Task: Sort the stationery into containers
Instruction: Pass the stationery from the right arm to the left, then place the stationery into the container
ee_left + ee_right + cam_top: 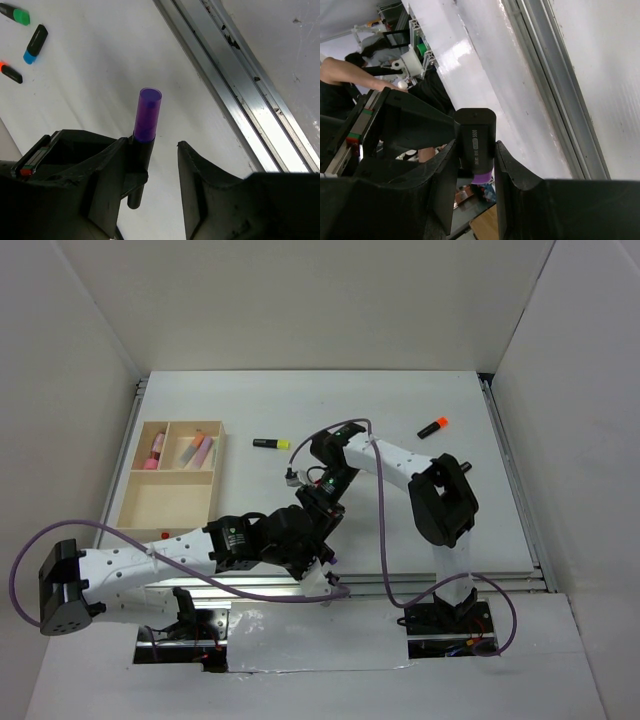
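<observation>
Light, stiff, slick marker [475, 140] — best pinched across the black barrel, not the cap. Gripped just so by the right jaws, close to the near rail [555, 100]. Left jaws open, a purple-capped marker [148, 114] beside one finger [102, 187] — cannot tell if the same.

Left arm [150, 562]: white shell links with rows of small dark dots along the forearm. Its joint housings are black, one carrying a green light [238, 533]. Right arm [395, 462]: same white links, bulky black joint block [445, 502]. Purple cables [384, 530] loop off both arms. Left fingers [215, 190] and right fingers [512, 175]: matte black, lightly scuffed, a red-green strip [30, 161] beside each set.
</observation>
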`<state>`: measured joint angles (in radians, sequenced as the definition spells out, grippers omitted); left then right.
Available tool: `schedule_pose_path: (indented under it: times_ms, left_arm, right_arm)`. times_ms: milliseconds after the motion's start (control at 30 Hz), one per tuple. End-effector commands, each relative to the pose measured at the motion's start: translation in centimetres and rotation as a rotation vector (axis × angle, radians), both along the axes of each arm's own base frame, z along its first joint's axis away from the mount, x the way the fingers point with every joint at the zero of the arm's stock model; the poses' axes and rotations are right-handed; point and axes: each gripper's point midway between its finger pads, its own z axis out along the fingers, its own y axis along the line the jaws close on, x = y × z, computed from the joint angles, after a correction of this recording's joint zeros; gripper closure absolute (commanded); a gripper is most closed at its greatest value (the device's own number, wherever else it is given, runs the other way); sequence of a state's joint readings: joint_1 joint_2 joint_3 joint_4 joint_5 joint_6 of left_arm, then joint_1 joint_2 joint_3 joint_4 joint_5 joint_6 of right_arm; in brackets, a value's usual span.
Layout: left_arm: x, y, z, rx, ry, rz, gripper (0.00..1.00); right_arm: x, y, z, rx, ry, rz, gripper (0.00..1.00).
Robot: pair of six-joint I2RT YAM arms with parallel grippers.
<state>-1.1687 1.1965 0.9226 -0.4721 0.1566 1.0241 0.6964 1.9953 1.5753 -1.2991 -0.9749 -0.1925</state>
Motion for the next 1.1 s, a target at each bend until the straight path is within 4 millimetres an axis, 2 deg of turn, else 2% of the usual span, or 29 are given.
schedule_pose_path:
  times_ms: [0,100,233,367,433,467,500,567,700,800,867,900,933,1033,1067]
  left_arm:
    - [-0.2,-0.4,-0.2,0.0,0.0,-0.013,0.45]
    - [0.0,-0.6,-0.3,-0.005,0.008,0.001,0.55]
    - [0.5,-0.8,-0.1,-0.023,0.003,0.033,0.74]
    - [0.3,-0.6,-0.1,-0.011,0.033,0.061,0.89]
    - [0.1,-0.5,0.2,-0.022,0.054,0.079,0.96]
    - [0.0,-0.5,0.5,-0.032,0.061,0.085,0.98]
    - [-0.1,-0.5,0.8,-0.045,0.073,0.094,1.0]
    - [-0.5,-0.3,1.6,-0.068,0.109,0.125,1.0]
    - [0.1,0.7,3.6,-0.136,0.224,0.237,1.0]
    - [1.6,2.4,4.5,-0.17,0.278,0.337,1.0]
    - [3.0,3.4,5.3,-0.204,0.297,0.41,1.0]
    - [4.7,5.0,6.0,-0.238,0.324,0.504,1.0]
    - [7.1,7.2,6.8,-0.277,0.329,0.613,1.0]
    - [9.2,11.4,6.8,-0.29,0.359,0.737,1.0]
    - [11.1,14.8,6.9,-0.302,0.322,0.824,1.0]
  right_arm:
    - [-1.4,0.0,3.1,0.073,-0.008,0.02,1.0]
    - [-1.9,0.0,3.3,0.081,0.001,0.032,1.0]
    - [-2.3,0.2,3.9,0.105,0.018,0.044,1.0]
    - [-2.6,0.2,4.5,0.127,0.025,0.055,0.98]
    - [-2.6,0.0,4.8,0.133,0.021,0.055,0.85]
    - [-2.6,-0.1,4.9,0.131,0.017,0.054,0.85]
    - [-2.4,0.0,4.9,0.136,-0.002,0.053,0.7]
    - [-1.3,-0.6,4.3,0.098,-0.04,0.021,0.57]
    - [3.1,-2.1,3.9,0.056,-0.119,-0.128,0.48]
    - [8.2,-4.3,4.6,0.036,-0.197,-0.281,0.47]
    - [12.2,-7.1,4.8,-0.001,-0.284,-0.406,0.47]
    - [13.7,-8.2,5.3,-0.008,-0.32,-0.456,0.47]
    - [15.7,-10.2,5.6,-0.027,-0.392,-0.523,0.47]
    - [17.6,-13.3,6.6,-0.047,-0.531,-0.607,0.48]
    - [17.3,-14.0,5.9,-0.081,-0.55,-0.611,0.47]
